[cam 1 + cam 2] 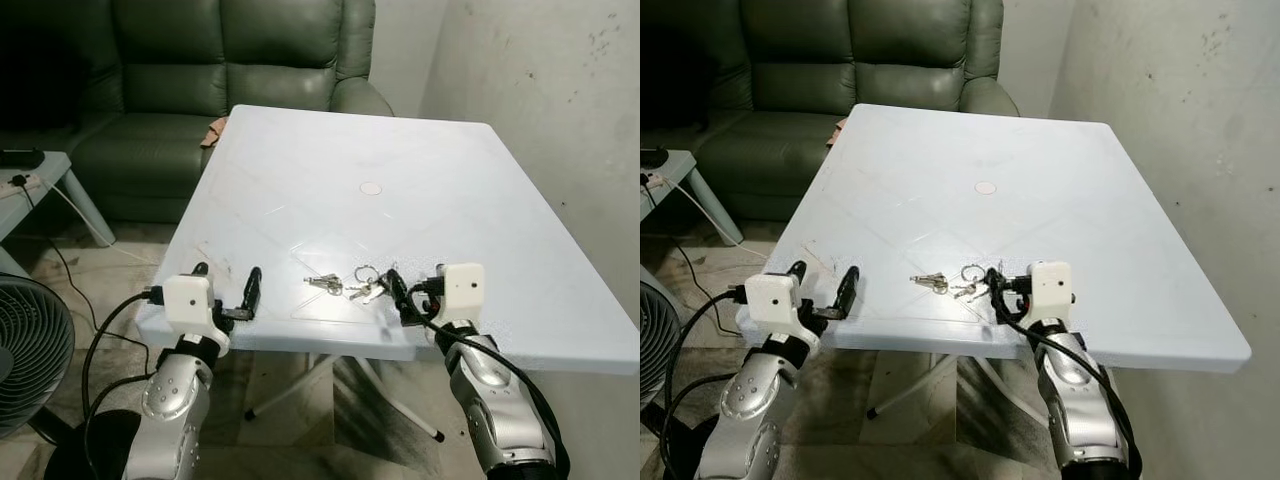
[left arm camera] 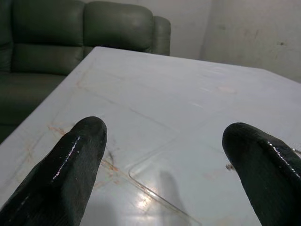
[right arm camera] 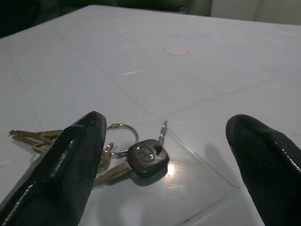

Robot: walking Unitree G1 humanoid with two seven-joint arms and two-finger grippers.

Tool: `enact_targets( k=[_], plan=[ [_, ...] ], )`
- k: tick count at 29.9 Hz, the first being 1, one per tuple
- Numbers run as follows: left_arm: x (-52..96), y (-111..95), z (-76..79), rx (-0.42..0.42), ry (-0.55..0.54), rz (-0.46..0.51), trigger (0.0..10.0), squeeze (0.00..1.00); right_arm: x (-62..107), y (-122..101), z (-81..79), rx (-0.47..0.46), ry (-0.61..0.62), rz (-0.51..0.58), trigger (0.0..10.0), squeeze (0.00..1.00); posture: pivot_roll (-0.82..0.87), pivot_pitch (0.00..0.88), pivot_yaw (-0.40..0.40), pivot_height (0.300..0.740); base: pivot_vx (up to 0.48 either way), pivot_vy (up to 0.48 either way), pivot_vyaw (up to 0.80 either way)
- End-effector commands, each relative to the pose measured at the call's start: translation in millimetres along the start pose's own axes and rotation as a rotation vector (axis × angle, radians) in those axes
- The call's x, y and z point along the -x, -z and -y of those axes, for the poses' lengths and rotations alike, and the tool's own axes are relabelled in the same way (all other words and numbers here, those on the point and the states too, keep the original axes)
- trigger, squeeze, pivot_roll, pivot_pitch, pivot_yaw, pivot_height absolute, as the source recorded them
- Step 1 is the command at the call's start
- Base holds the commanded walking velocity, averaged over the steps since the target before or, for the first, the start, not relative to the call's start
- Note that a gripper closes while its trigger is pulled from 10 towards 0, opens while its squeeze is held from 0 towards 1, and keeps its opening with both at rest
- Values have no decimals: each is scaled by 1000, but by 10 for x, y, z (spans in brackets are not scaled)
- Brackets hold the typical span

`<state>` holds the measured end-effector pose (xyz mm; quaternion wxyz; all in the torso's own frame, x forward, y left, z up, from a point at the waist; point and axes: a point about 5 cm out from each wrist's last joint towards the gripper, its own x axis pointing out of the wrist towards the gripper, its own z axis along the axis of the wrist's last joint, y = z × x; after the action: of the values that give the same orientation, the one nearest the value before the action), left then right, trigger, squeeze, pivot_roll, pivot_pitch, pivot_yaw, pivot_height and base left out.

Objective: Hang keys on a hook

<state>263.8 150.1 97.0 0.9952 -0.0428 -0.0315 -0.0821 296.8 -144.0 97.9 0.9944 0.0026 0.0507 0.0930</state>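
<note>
white table (image 1: 420, 170) top bare past the keys (image 1: 350, 285) near its front edge; wall (image 1: 560, 90) close on right, green sofa (image 1: 230, 60) far, fan (image 1: 30, 350) low left.

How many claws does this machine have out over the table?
2: the left claw open at the table's near-left edge, the right claw open right beside the keys.

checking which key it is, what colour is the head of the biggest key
Black plastic head on the bunch of metal keys, clearest in the right wrist view.
</note>
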Motion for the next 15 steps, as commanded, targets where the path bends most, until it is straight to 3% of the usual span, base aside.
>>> enact_targets(
  k=[1, 6, 15],
  plan=[
    [22, -28, 31, -10, 13, 3, 10000, 0, -30, -75, -3, 19, 11, 1, 10000, 0, 37, 40, -62, 732, 0, 0, 0],
    [94, -16, 75, -6, 11, -10, 10000, 0, -141, -114, -83, -41, 33, -29, 10000, 0, 42, 71, -72, 732, 0, 0, 0],
    [162, -20, 126, -12, 21, -22, 10000, 0, -304, -142, -217, -65, 37, -45, 10000, 0, 50, 105, -73, 732, 0, 0, 0]
  ],
)
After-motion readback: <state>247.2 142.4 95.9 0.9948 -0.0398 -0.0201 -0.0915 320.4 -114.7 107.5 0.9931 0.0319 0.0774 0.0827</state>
